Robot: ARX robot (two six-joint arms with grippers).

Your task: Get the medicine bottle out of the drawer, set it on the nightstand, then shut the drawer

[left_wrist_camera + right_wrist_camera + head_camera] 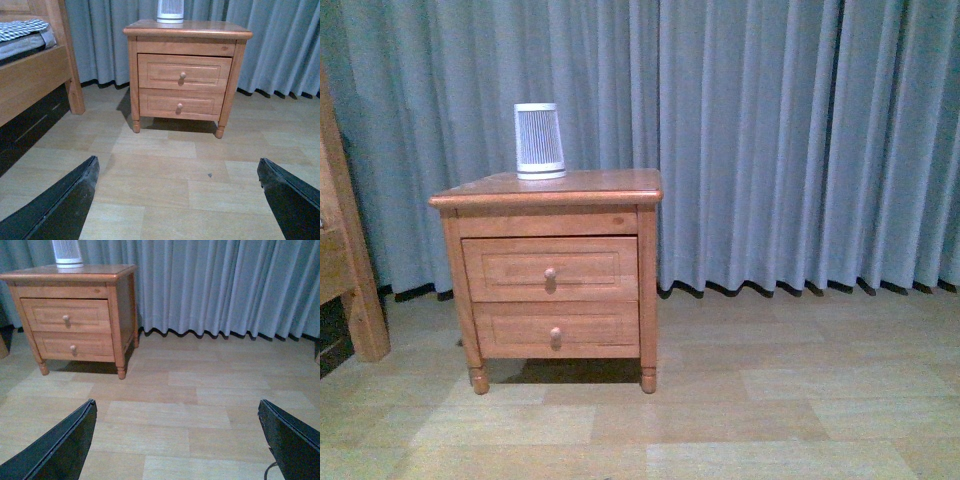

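The orange-brown nightstand (600, 187) stands against the curtain, also in the left wrist view (220, 34) and right wrist view (120, 315). Its upper drawer (510, 270) is shut, with a small round knob (550, 273); it also shows in the left wrist view (160, 72) and right wrist view (45, 315). The medicine bottle is hidden. My left gripper (177, 172) is open and empty, well short of the nightstand above the floor. My right gripper (177, 412) is open and empty, further right. Neither arm shows in the front view.
A white-and-grey ribbed canister (539, 140) stands on the nightstand top. The lower drawer (510, 328) is shut. A wooden bed frame (35, 80) with bedding stands to the left. Grey curtains (770, 140) hang behind. The floor is pale wood (740, 400).
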